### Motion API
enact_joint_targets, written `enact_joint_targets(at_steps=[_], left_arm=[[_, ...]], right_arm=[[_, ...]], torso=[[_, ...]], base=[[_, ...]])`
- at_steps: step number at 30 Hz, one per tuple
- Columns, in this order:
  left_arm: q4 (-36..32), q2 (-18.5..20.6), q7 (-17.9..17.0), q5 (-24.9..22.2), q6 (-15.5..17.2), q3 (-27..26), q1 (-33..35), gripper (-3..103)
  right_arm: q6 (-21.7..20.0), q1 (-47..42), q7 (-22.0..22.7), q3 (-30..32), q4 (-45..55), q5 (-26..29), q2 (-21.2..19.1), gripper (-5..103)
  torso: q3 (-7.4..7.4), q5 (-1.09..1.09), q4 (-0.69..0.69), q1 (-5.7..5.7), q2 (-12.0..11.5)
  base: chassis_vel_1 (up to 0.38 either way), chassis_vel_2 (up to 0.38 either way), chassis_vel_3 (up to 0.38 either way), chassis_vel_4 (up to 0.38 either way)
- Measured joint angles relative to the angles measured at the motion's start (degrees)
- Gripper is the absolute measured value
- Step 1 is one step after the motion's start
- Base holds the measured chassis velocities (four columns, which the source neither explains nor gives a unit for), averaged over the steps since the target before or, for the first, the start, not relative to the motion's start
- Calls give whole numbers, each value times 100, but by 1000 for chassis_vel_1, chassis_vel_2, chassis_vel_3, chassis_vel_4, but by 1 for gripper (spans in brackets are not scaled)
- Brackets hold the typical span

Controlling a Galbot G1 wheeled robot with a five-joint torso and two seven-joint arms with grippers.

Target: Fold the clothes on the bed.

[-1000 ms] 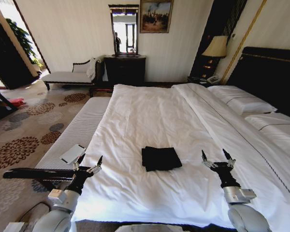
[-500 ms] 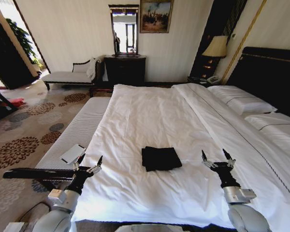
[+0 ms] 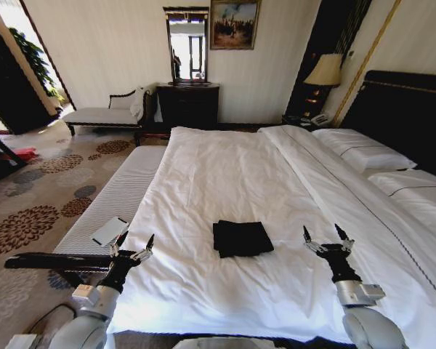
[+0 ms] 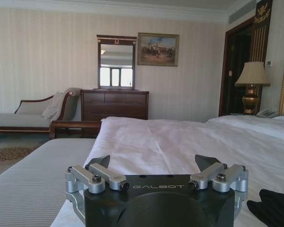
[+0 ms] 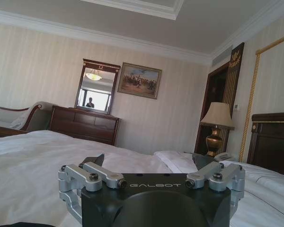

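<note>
The black clothes (image 3: pixel 242 238) lie as a small folded square on the white bed (image 3: pixel 225 174), near its front middle. A black corner of the clothes (image 4: pixel 274 208) shows in the left wrist view. My left gripper (image 3: pixel 134 244) stands open at the bed's front left edge, well to the left of the clothes. My right gripper (image 3: pixel 325 238) stands open to the right of the clothes, a short way off. Both hold nothing. In the wrist views the left gripper (image 4: pixel 154 163) and the right gripper (image 5: pixel 149 160) have their fingers spread wide.
A narrow white padded bench (image 3: pixel 120 196) runs along the bed's left side with a white device (image 3: pixel 110 230) on it. Pillows (image 3: pixel 370 156) and a dark headboard (image 3: pixel 410 116) are at the right. A dresser (image 3: pixel 187 105), chaise (image 3: pixel 105 115) and lamp (image 3: pixel 323 73) stand at the far wall.
</note>
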Motion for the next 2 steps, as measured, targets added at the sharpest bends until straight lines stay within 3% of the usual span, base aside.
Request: enact_joint_targets(at_steps=[2], left_arm=[[0,0,0,0,0,0,0,100]], right_arm=[[0,0,0,0,0,0,0,100]], torso=[[0,0,0,0,0]], base=[[0,0,0,0]])
